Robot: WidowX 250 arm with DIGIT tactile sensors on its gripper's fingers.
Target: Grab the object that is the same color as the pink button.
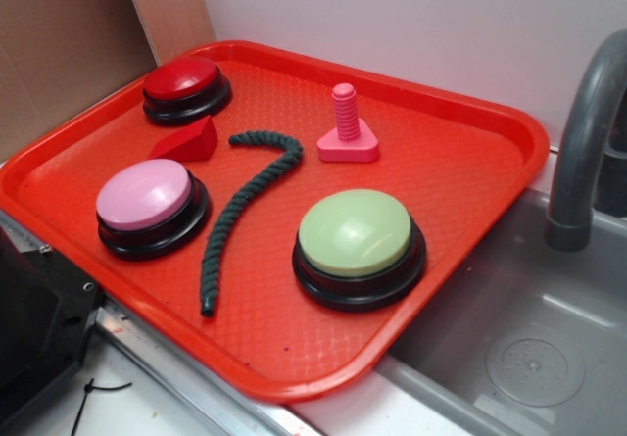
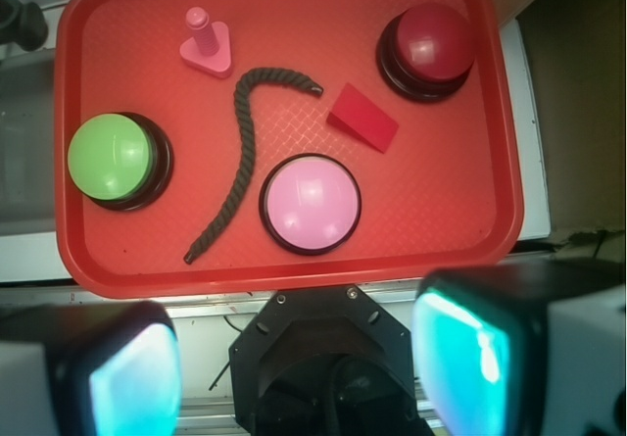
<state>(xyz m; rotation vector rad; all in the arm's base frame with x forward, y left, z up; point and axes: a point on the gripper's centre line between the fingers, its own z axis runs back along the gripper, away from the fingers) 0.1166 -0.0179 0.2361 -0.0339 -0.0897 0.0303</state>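
The hot-pink toy bolt [image 1: 347,126] stands upright on its flat base at the far middle of the red tray [image 1: 470,191]. In the wrist view the bolt [image 2: 206,44] is at the top left. The pink button [image 1: 145,201] with a black base sits at the tray's near left; in the wrist view the pink button [image 2: 311,204] is near the middle. My gripper [image 2: 299,367] is high above the tray's near edge, open and empty. Its teal pads [image 2: 458,358] stand wide apart. The gripper is out of view in the exterior view.
A red-topped button [image 1: 183,85] sits at the tray's far left, a green-topped button [image 1: 356,243] at the near right. A red wedge block [image 1: 188,143] and a dark green rope [image 1: 242,206] lie between them. A grey sink [image 1: 529,358] and faucet [image 1: 588,142] are at the right.
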